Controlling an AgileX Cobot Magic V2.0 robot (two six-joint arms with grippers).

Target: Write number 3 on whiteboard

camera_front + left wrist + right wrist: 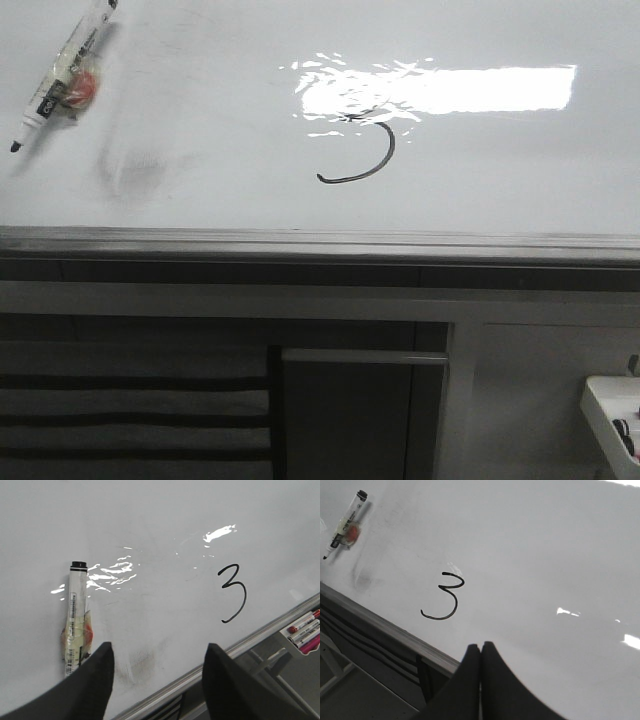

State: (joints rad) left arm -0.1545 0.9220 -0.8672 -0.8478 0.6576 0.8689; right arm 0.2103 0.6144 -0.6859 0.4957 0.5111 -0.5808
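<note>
The number 3 (244,599) is drawn in thin dark marker on the whiteboard (165,520). It shows whole in the right wrist view (456,605). In the front view only its lower hook (392,145) shows, and the top is lost in a bright reflection. An uncapped marker (68,62) lies on the board at the far left, also seen in the left wrist view (75,605). My left gripper (159,650) is open and empty above the board near its front edge, next to the marker. My right gripper (481,646) is shut and empty near the board's front edge. Neither gripper shows in the front view.
A grey smudge (140,175) sits on the board between the marker and the 3. The grey metal frame (300,240) runs along the front edge, with a cabinet (350,400) below it. A white tray of several markers (305,630) stands beyond the edge.
</note>
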